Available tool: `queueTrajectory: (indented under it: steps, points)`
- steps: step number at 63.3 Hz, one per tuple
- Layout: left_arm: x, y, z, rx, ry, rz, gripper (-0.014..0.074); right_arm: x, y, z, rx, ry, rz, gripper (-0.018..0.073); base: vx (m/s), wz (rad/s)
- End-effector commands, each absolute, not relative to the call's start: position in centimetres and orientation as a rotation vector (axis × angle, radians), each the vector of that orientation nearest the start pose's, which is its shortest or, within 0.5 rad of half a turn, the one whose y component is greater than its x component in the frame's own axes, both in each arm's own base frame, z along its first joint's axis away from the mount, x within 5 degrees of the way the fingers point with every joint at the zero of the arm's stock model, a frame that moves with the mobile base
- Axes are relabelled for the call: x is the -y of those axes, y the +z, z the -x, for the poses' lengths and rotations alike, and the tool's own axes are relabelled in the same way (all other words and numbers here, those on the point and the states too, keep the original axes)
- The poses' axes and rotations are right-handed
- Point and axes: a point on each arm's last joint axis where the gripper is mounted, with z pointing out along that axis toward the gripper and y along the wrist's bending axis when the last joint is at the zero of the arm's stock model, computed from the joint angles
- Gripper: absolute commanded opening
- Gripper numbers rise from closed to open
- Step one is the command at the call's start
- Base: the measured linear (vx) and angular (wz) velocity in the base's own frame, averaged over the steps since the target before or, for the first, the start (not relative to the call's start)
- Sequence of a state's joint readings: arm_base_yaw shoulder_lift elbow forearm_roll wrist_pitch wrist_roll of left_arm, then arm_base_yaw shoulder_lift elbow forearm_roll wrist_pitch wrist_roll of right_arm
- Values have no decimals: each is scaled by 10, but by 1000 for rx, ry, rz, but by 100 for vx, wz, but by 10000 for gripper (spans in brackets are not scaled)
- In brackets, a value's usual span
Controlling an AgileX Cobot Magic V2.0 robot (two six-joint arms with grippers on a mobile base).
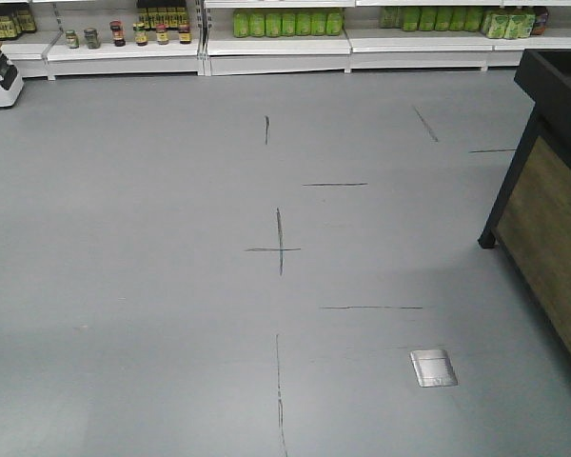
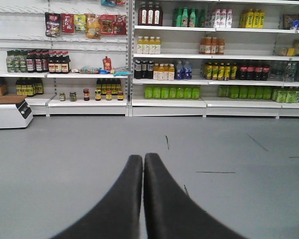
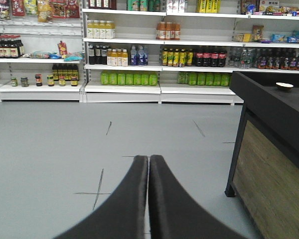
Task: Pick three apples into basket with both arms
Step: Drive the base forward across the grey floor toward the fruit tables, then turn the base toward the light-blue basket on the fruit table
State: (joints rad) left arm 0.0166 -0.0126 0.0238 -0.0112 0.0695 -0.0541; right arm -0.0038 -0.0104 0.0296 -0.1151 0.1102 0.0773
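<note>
The left hand (image 2: pixel 143 158) sits at the bottom centre of its wrist view. Both fingers are pressed together along their length and grip nothing. The right hand (image 3: pixel 148 159) shows the same condition at the bottom centre of its own view: fingers in contact, no object between them. Both hands point out over grey floor (image 1: pixel 152 314).

Beyond the hands, the floor carries thin dark lines, including a cross mark (image 1: pixel 279 248) at the centre of the front view. A small metal plate (image 1: pixel 433 367) lies at the lower right of that view. A dark worktop (image 3: pixel 269 99) with a wood-grain side panel stands at the right edge of the front and right wrist views. Only a thin strip of its top shows, and a small pale dish (image 3: pixel 284 85) rests on it at the upper right. Farther off, store shelves (image 2: pixel 164 102) of bottles and jars fill the top of each view.

Task status: the apples and the basket appear in no view, so their location cannot be given. On this evidence, no apple is picked or placed. All three transfers are left to do, and the objects must first be brought into view.
</note>
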Motion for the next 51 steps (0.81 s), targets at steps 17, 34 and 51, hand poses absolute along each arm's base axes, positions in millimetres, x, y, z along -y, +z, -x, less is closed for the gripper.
queueTrajectory:
  steps: [17, 34, 51]
  points:
    - [-1, 199, -56, -1502, -44, 69, -6, 1, 196, -57, -1546, -52, 30, -5, 22, -11]
    - [-1, 199, -56, -1502, -44, 69, -6, 1, 196, -57, -1546, -52, 30, -5, 20, -19]
    - [-1, 199, -56, -1502, -44, 69, -6, 1, 196, -57, -1546, -52, 30, -5, 14, -39]
